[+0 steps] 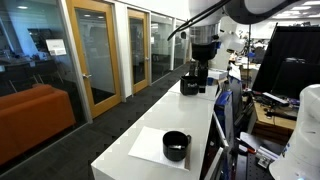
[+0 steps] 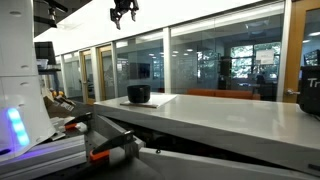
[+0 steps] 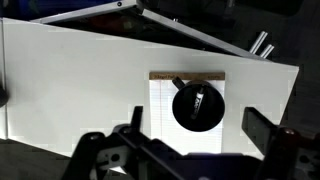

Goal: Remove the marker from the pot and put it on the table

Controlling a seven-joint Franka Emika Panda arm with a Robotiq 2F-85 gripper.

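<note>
Your gripper hangs high above the tabletop, well clear of everything, w/ the jaws spread wide and nothing between them. In the wrist view the gripper shows the same: one finger at each side of the bottom edge, big gap betw. them, empty.

The pot sits approx. straight below you, upright, on the white sheet. It's in the sheet's upper right part in the wrist view, and its rim looks inside the sheet's edges. The marker is inside the pot: a thin light stick lying at a slant across the dark interior, w/ dark lettering near its middle. Can't tell which end is the cap.

In an exterior view the pot is at the near end of the long white tabletop, on the sheet. A taller black object stands farther back on the same tabletop, well apart from the pot. The marker shows as a light streak inside the pot in the first exterior view; the pot reads as just a dark low cylinder in the other.
</note>
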